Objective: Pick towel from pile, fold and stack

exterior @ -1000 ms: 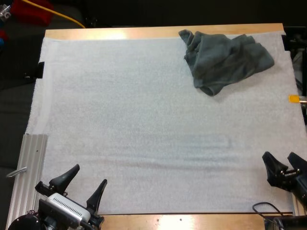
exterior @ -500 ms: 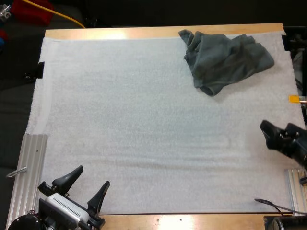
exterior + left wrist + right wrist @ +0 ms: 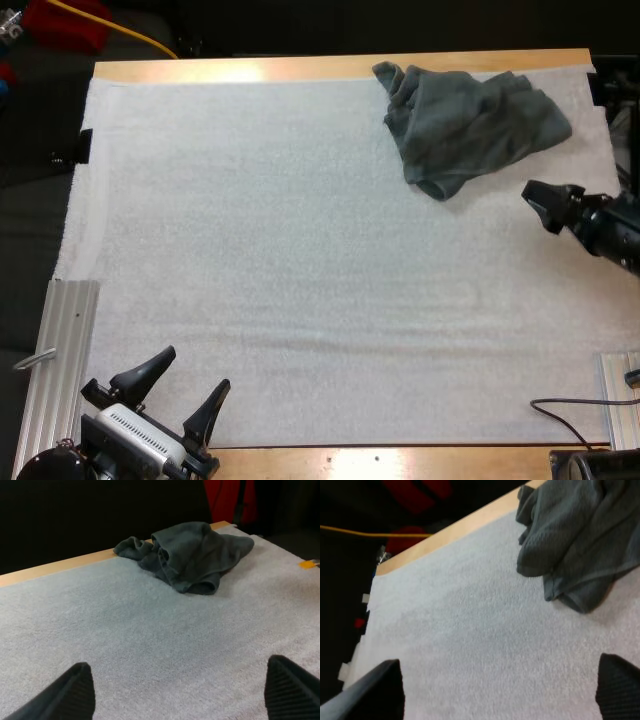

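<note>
left gripper point(image 3: 185, 383) and right gripper point(image 3: 542, 203) gape wide, empty (right one near the crumpled towel point(image 3: 470, 125)).

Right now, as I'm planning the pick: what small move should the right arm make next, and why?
Probably ease the right jaws down onto the near edge of the crumpled dark grey-green towel. They stand open, clear of anything, just short of that edge, while the towel lies untouched at the far right of the white mat. The left jaws, also open, sit far off.
</note>
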Tool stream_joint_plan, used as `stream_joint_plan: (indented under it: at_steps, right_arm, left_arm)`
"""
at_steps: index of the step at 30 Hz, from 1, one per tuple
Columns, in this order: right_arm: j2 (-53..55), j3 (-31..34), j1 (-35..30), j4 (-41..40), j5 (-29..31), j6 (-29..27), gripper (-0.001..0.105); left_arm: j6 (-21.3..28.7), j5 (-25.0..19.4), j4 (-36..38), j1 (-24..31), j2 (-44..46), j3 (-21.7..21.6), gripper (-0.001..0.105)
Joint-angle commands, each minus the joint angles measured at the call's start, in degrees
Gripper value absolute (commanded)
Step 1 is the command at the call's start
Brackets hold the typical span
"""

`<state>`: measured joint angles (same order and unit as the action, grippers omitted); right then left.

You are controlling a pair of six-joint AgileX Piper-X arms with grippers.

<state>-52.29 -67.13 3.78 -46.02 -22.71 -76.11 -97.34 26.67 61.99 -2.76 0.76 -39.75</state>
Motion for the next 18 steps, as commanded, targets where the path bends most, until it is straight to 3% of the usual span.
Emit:
stream_joint_plan:
  at_steps: [1, 9, 13, 18]
  right_arm:
    - [-0.7, -1.0, -0.1, 0.4, -0.7, 0.4, 0.075]
    - [-6.2, -2.9, 0.0, 0.9, -0.8, 1.5, 0.075]
    - [-8.3, -2.9, 2.4, 2.6, -0.6, 1.8, 0.075]
    - [-11.8, -2.9, 7.7, 5.4, 4.0, 4.0, 0.075]
  left_arm:
    - [-0.6, 0.6, -1.1, -0.2, 8.0, -0.3, 0.068]
    - [-0.6, 0.6, -1.1, -0.2, 8.0, -0.3, 0.068]
    - [-0.6, 0.6, -1.1, -0.2, 8.0, -0.3, 0.068]
    - [-0.6, 0.6, -1.1, -0.2, 8.0, -0.3, 0.068]
